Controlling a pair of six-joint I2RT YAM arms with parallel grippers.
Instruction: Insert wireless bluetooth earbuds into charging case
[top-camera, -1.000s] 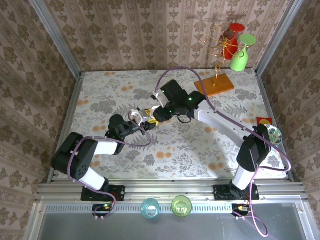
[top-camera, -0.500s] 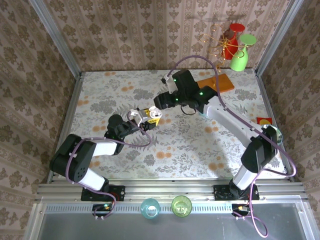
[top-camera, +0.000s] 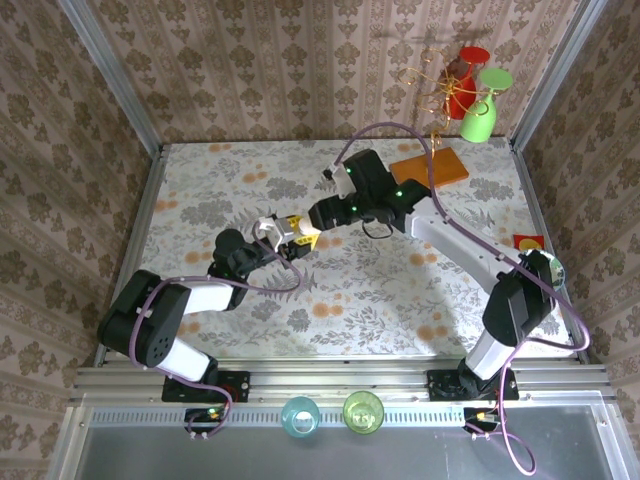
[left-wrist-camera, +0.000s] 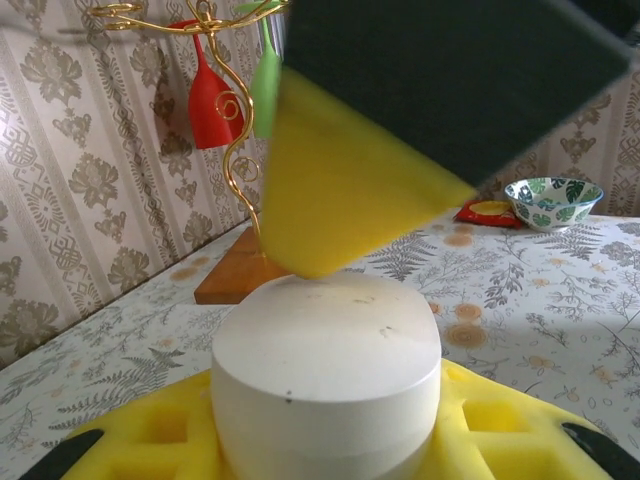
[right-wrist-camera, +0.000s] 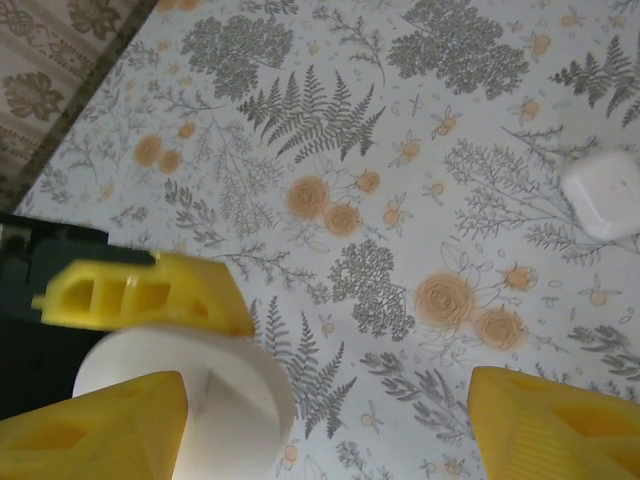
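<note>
My left gripper (top-camera: 283, 232) hovers over the middle of the table, shut on the white oval charging case (top-camera: 270, 227). In the left wrist view the case (left-wrist-camera: 325, 370) sits between yellow pads (left-wrist-camera: 150, 440), its top smooth. A yellow fingertip (left-wrist-camera: 340, 190) of my right gripper (top-camera: 318, 222) touches the top of the case. The right gripper (right-wrist-camera: 325, 430) is open, its jaws wide apart, one beside the case (right-wrist-camera: 190, 400). A small glossy white piece (right-wrist-camera: 605, 195) lies on the table. Whether it is an earbud or another case I cannot tell.
A wooden base (top-camera: 430, 168) at the back right carries a gold wire stand with a red and a green glass (top-camera: 478, 120). A patterned bowl (top-camera: 548, 268) and a red item (top-camera: 528, 242) sit at the right edge. Two cups (top-camera: 300, 414) (top-camera: 363, 411) stand on the front rail.
My right gripper has opened and drawn back up and right from the case, then settled with one fingertip on it. The left gripper still holds the case in place.
</note>
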